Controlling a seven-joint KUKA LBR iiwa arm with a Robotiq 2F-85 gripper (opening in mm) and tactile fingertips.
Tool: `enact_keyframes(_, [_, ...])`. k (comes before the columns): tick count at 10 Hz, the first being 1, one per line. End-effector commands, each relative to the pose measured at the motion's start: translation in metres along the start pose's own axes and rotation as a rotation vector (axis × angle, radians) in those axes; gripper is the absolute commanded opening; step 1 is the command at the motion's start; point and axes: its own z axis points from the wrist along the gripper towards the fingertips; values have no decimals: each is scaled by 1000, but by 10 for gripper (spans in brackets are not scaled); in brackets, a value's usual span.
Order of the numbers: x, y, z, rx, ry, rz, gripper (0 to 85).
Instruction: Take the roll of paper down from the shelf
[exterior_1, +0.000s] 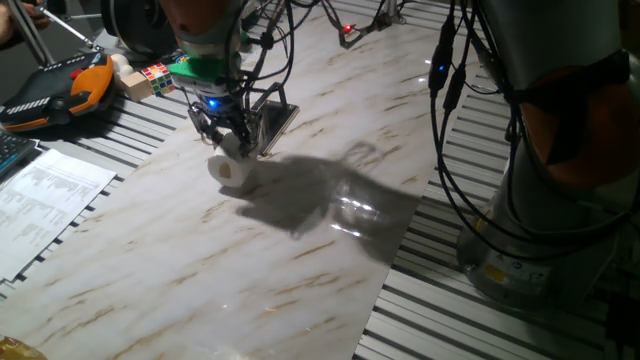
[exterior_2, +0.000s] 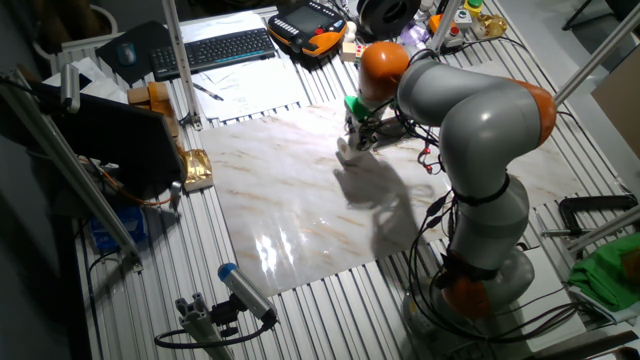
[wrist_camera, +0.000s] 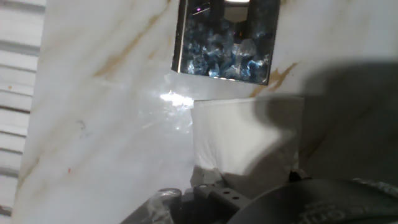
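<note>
The roll of paper (exterior_1: 232, 169) is a small white cylinder, off the shelf and low over the marble table, just in front of the shelf. My gripper (exterior_1: 228, 143) comes down on it from above and looks shut on its top. The shelf (exterior_1: 270, 124) is a low dark rack right behind the gripper, with nothing on it. In the hand view the roll (wrist_camera: 245, 140) fills the middle just ahead of the fingers, and the shelf (wrist_camera: 224, 40) lies beyond it with a shiny dark top. In the other fixed view the roll (exterior_2: 346, 153) hangs under the gripper (exterior_2: 356, 138).
An orange and black teach pendant (exterior_1: 55, 90), a colour cube (exterior_1: 158, 75) and a printed sheet (exterior_1: 50, 190) lie at the table's left. Cables (exterior_1: 450, 70) hang at the right by the arm's base (exterior_1: 560, 150). A keyboard (exterior_2: 215, 48) sits at the far side.
</note>
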Motion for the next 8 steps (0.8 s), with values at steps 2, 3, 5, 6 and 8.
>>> enact_keyframes(2, [0,-1,-5,6,20,-553,7])
enact_keyframes(3, [0,-2,-6,5,24,-625,7])
enact_keyframes(5, [2,-3,-6,12,5,-816,7])
enact_keyframes(6, [4,-4,-6,16,0,-885,7])
enact_keyframes(8, [4,-4,-6,28,9,-986,7])
